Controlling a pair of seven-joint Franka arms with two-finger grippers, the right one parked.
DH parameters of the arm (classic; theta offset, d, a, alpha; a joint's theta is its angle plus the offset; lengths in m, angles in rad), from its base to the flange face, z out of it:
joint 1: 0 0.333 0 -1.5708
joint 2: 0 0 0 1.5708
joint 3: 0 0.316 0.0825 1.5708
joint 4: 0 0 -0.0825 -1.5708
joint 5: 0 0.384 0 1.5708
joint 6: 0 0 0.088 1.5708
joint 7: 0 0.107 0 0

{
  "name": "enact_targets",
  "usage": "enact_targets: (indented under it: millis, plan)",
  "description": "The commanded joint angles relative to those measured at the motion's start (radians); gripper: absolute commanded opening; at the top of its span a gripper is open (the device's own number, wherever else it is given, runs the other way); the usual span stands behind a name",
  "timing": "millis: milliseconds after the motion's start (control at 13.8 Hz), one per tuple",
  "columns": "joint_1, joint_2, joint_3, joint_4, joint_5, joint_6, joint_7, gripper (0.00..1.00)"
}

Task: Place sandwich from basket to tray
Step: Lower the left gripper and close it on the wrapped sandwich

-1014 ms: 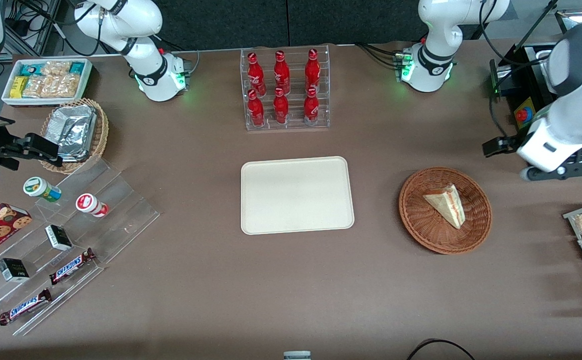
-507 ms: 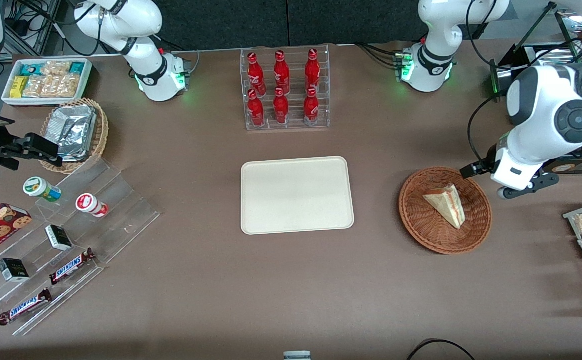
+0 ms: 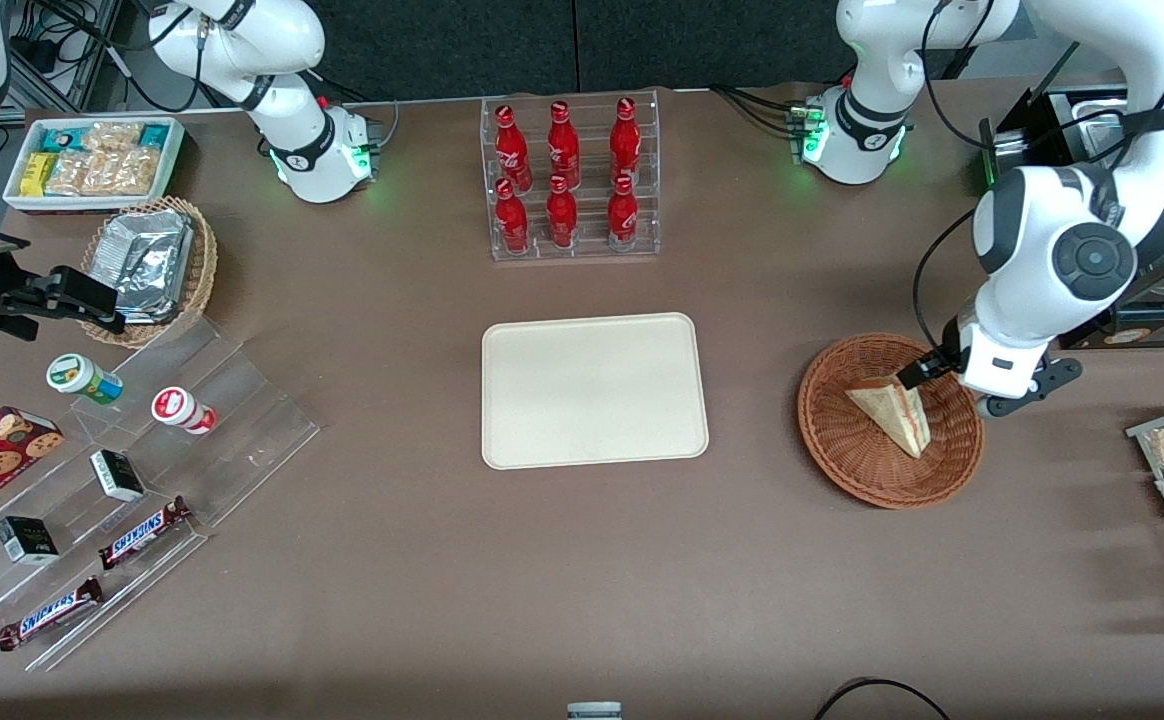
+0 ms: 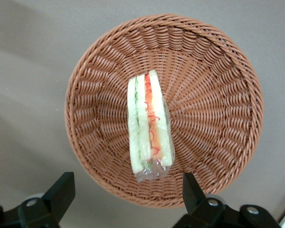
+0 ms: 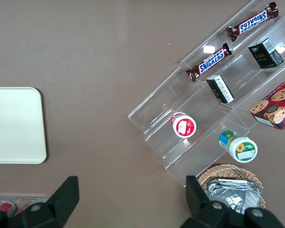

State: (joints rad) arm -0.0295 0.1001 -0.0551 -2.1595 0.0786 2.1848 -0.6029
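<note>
Brown counter [image 3: 842, 600] carries everything; the sandwich [image 3: 892, 409] lies in the basket [image 3: 847, 455] at frame right, tray [image 3: 594, 391] bare at centre. End effector [image 4: 126, 199] hovers above, wide open, empty—nothing moved yet.

The gripper [image 3: 942, 372] hangs over the basket [image 3: 847, 455] rim, fingers [image 4: 61, 189] spread wide, with open air down to the sandwich [image 3: 892, 408]. Bare table lies between the basket and the tray [image 3: 594, 390]. The bottle rack [image 3: 569, 180] stands farther from the front camera than the tray, apart from it.
</note>
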Motion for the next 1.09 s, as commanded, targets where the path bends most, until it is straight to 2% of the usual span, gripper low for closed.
enact_targets:
  millis: [0,435,942,1014]
  plan:
    - [-0.010,0.035,0.003,-0.011,0.012,0.090,-0.087,1.00]
    - [-0.023,0.092,0.003,-0.052,0.006,0.240,-0.123,1.00]
    - [-0.013,0.144,0.003,-0.071,-0.002,0.243,-0.123,1.00]
    - [-0.013,0.151,0.003,-0.072,-0.002,0.240,-0.123,0.97]
